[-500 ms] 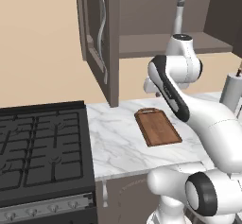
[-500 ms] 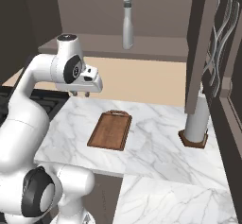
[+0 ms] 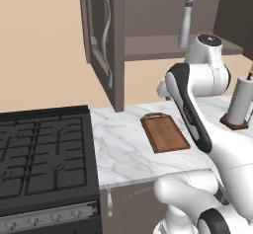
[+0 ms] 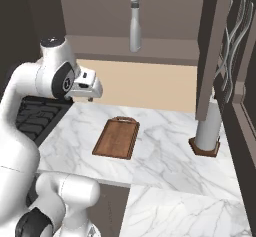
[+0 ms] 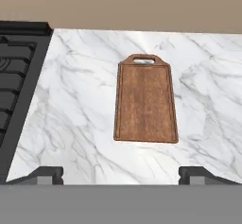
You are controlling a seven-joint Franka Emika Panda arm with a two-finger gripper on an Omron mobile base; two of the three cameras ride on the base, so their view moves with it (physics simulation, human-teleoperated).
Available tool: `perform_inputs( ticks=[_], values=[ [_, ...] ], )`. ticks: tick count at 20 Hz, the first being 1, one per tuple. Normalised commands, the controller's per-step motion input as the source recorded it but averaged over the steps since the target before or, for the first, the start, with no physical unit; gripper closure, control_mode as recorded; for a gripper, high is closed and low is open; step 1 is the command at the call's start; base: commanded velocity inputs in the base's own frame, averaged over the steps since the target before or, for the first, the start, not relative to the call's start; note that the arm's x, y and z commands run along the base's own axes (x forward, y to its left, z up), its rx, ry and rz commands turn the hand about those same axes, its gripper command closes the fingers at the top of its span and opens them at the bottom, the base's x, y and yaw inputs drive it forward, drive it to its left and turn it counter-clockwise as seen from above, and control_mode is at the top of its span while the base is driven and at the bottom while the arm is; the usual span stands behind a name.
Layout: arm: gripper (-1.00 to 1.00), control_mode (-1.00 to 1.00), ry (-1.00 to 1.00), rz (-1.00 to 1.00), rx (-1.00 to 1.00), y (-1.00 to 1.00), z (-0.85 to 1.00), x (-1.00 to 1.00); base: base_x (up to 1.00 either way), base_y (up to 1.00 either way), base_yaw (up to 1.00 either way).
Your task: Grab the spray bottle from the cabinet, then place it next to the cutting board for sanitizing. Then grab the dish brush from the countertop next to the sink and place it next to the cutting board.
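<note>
The gripper (image 5: 121, 171), spread wide and empty, faces down over the cutting board (image 5: 146, 100); the spray bottle (image 4: 135, 23) stands above it on the cabinet (image 4: 165, 51) shelf, awaiting pickup.

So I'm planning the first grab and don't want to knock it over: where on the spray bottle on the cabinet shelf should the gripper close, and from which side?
Probably the spray bottle's straight body below the nozzle, coming in level from the cabinet's open front. It stands upright and alone on the shelf, slim enough for the open gripper.
</note>
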Motion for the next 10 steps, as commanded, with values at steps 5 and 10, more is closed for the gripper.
perform_inputs(
  ticks=[5, 10],
  values=[
    [-1.00, -1.00, -0.56, -0.01, 0.00, -0.12, 0.81, -0.92, 0.00, 0.00, 0.00],
    [-1.00, -1.00, -0.56, -0.03, 0.00, -0.23, 1.00, -0.85, 0.00, 0.00, 0.00]
  ],
)
